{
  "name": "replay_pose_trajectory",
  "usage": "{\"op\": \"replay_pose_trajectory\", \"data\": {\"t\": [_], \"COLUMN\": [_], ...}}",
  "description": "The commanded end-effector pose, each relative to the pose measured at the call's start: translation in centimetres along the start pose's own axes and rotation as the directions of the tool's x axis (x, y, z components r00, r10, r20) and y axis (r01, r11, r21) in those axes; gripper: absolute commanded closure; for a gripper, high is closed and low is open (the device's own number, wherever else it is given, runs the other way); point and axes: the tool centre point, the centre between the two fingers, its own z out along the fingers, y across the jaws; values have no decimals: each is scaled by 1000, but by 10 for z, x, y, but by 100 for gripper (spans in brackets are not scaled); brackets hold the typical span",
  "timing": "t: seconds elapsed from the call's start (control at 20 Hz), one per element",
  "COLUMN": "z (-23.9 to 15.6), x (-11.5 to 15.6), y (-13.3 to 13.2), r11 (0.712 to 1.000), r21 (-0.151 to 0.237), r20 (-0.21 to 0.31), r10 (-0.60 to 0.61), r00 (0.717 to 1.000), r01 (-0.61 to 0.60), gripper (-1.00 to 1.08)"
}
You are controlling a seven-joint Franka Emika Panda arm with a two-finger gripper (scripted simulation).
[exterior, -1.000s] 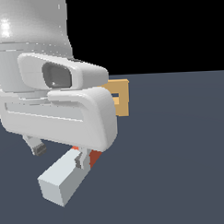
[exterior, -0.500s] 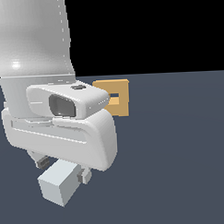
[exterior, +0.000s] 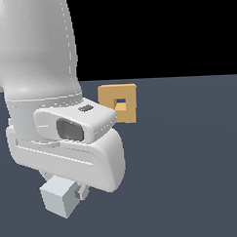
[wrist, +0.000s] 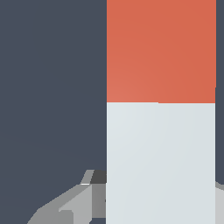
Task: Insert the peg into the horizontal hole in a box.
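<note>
The peg lies on the dark floor. In the exterior view only its pale grey-white end (exterior: 59, 199) sticks out from under my hand. The wrist view shows it close up: red-orange part (wrist: 161, 50) and pale part (wrist: 161, 162). My gripper (exterior: 78, 191) is low over the peg and closed on it, with a finger (wrist: 70, 209) showing on either side of the pale part. In the exterior view only the left fingertip is hidden behind the peg. The tan box (exterior: 107, 95) stands upright farther back, its square hole (exterior: 121, 103) facing the camera, well apart from the peg.
The white arm and hand (exterior: 68, 142) fill the exterior view's left and hide most of the peg. The dark floor (exterior: 190, 161) stretches to the exterior view's right of the box.
My hand has come down over the peg and now covers the red-orange end in the exterior view. The peg's pale end has stayed where it was.
</note>
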Motion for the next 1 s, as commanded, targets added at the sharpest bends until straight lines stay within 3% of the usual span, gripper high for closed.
{"op": "replay_pose_trajectory", "data": {"t": [0.0, 0.55, 0.95], "z": [1, -2, -17], "x": [0, 7, 65], "y": [0, 1, 6], "r11": [1000, 1000, 997], "r21": [0, -1, -1], "r20": [0, 0, 1], "r10": [0, -8, -79], "r00": [1000, 1000, 997], "r01": [0, 8, 79], "gripper": [108, 108, 108]}}
